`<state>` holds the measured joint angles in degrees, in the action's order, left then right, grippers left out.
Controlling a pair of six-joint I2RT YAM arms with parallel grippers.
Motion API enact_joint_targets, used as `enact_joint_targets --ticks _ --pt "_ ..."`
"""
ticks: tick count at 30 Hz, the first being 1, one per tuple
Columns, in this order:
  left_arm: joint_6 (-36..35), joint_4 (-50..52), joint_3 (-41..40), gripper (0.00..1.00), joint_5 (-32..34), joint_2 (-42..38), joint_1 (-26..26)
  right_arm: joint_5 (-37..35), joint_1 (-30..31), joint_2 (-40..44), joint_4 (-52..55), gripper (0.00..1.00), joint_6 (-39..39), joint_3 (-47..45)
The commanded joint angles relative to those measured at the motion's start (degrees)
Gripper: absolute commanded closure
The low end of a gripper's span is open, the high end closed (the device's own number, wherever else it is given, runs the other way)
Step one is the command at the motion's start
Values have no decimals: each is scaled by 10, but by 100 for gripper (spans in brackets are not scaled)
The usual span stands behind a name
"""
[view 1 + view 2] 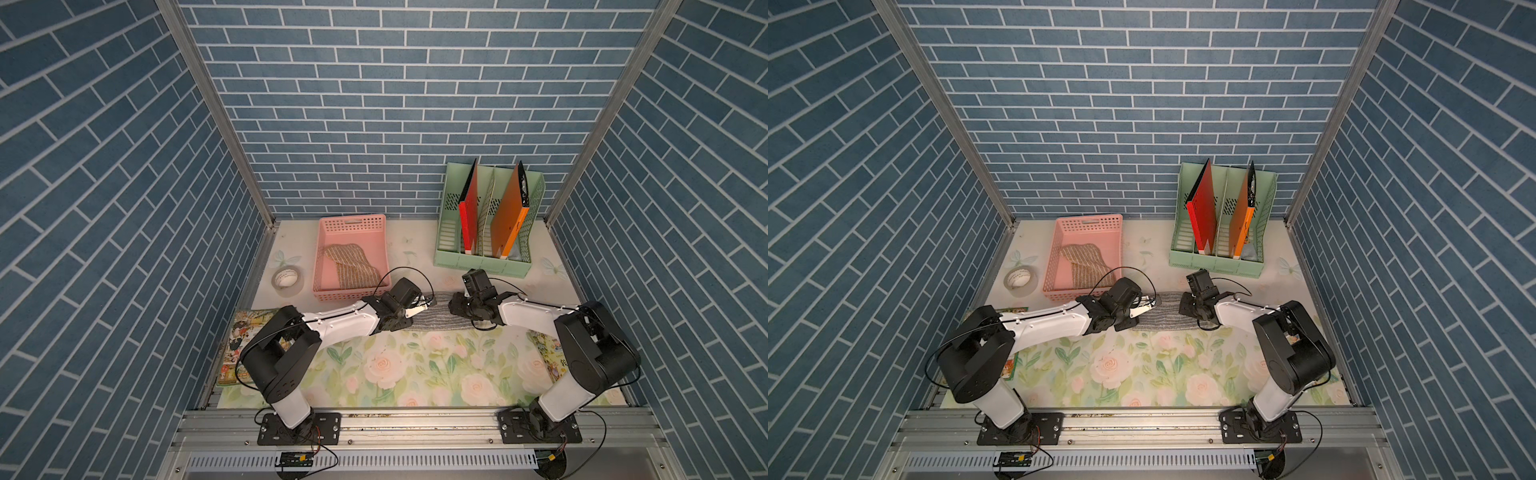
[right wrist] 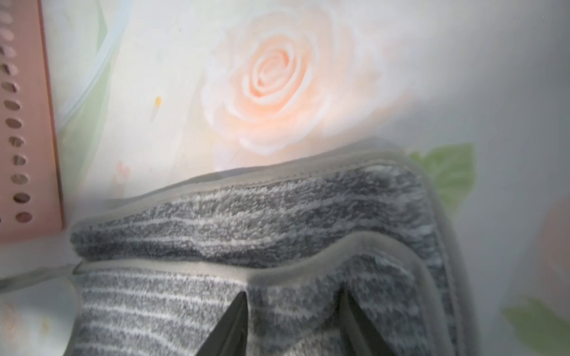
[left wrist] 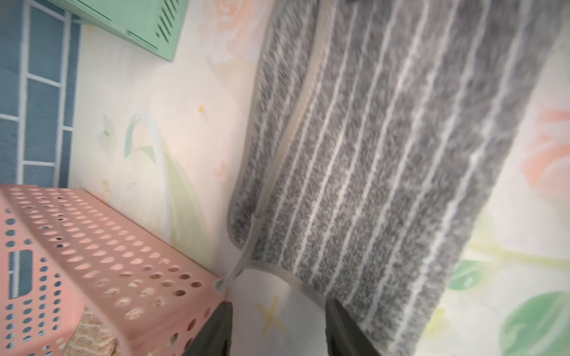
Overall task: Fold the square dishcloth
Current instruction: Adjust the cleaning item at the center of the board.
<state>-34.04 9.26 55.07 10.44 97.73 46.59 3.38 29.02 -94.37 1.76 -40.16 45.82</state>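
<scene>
Dishcloth, both top views: the grey, white-striped dishcloth (image 1: pixel 436 319) (image 1: pixel 1163 318) lies as a flat band mid-table on the floral table (image 1: pixel 415 370), in front and to the right of the pink basket (image 1: pixel 353 224).
Grippers, both top views: the left gripper (image 1: pixel 422 309) (image 1: pixel 1148 306) sits low at the band's left end and the right gripper (image 1: pixel 452 308) (image 1: pixel 1181 309) at its right end; how the jaws stand cannot be told from here.
Surroundings, a top view: a tan cloth (image 1: pixel 353 262) lies in the basket, a tape roll (image 1: pixel 286 280) sits to its left, and a green file rack (image 1: pixel 482 262) stands at the back right.
Left wrist view: the left gripper (image 3: pixel 279 308) has its fingers (image 3: pixel 220 326) apart, with bare table between them. The dishcloth (image 3: pixel 385 154) reaches one finger at its corner and shows two layers, the upper hem set back from the lower edge.
Right wrist view: the right gripper (image 2: pixel 293 296) has its fingers (image 2: pixel 237 320) apart on the upper layer, with striped dishcloth (image 2: pixel 246 215) showing between them.
</scene>
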Motion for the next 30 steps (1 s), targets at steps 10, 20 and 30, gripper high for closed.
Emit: enact_joint_targets --ticks 10,20,30 --pt "-8 -15 -11 51 53 11 1 13 -16 91 53 45 19 -5" --pt "65 49 44 48 -65 -35 50 -15 -27 -50 44 56 37 36" --pt "82 -58 38 52 4 78 54 -27 -28 9 44 59 29 -39"
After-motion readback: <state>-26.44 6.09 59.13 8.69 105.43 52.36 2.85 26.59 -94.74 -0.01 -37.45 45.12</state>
